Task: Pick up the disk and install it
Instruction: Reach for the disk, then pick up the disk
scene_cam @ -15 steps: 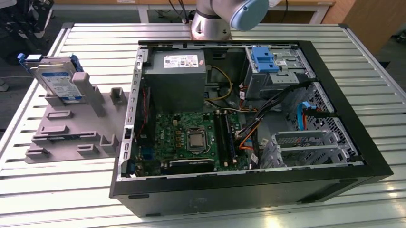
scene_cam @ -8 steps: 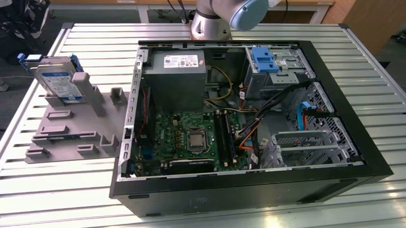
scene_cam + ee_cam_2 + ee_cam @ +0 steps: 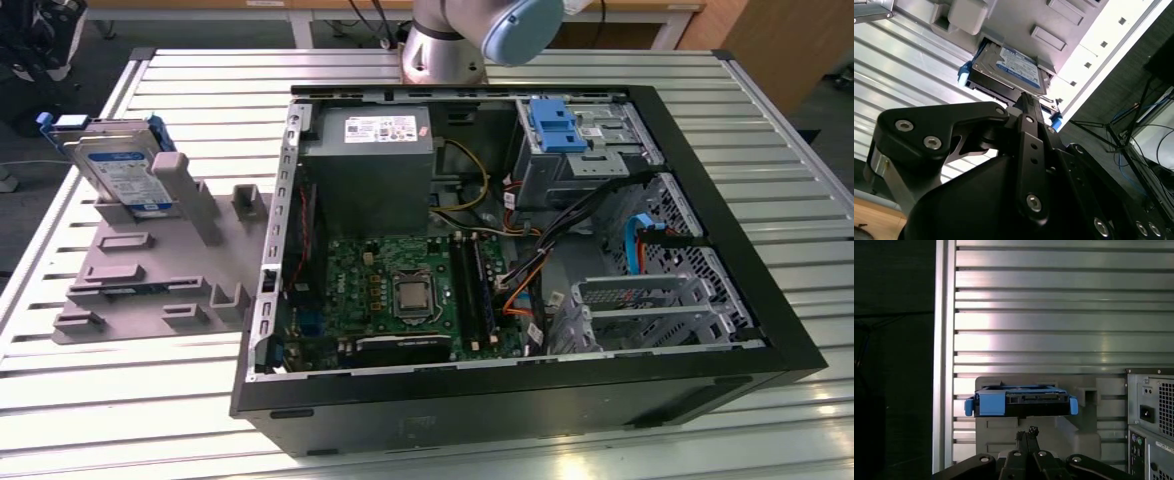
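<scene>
1. Silver metal, flat and rectangular, with a white-and-blue label and a blue plastic carrier around it: the disk [image 3: 120,170] stands on edge in the upper left of the exterior view.
2. It sits in a pale grey moulded plastic holder [image 3: 160,260] on the slatted aluminium table [image 3: 134,400], right beside the open black computer case [image 3: 534,250] at centre frame.
3. My black gripper [image 3: 1027,432] points at the disk [image 3: 1021,400] in both wrist views. Its fingers are pressed together with nothing between them.
4. In the second wrist view the gripper [image 3: 1024,96] is just beside the edge of the disk [image 3: 1009,67]; I cannot tell whether they touch.
5. Inside the case, at upper right, sits a blue plastic bracket [image 3: 558,125] without a drive.
</scene>
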Controlling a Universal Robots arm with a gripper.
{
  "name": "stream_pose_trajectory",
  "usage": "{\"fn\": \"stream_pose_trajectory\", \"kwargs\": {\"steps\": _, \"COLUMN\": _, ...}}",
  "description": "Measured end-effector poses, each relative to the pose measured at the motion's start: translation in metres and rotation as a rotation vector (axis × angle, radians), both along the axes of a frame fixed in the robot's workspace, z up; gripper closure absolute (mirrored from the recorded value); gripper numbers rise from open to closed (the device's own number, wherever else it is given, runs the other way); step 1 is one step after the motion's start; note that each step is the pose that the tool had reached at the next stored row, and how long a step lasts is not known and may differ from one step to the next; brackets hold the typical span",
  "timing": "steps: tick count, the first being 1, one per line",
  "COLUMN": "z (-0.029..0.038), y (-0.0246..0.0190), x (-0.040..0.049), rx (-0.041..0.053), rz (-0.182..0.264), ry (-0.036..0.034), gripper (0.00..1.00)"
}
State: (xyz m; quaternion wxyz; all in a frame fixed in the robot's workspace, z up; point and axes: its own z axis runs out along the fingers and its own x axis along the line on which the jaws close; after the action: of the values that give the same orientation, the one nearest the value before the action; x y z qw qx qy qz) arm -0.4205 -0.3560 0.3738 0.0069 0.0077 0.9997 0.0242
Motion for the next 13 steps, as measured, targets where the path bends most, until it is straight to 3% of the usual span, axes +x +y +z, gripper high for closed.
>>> {"fn": "stream_pose_trajectory", "kwargs": {"steps": 2, "z": -0.0003, "y": 0.0023, "x": -0.0077, "rx": 0.0, "rz": 0.0, "ry": 0.0001, "gripper": 0.89}}
{"fn": "stream_pose_trajectory", "kwargs": {"steps": 5, "z": -0.0004, "y": 0.0032, "x": -0.0111, "rx": -0.0001, "rz": 0.0, "ry": 0.0003, "gripper": 0.89}}
{"fn": "stream_pose_trajectory", "kwargs": {"steps": 13, "z": -0.0004, "y": 0.0031, "x": -0.0122, "rx": -0.0001, "rz": 0.001, "ry": 0.0003, "gripper": 0.89}}
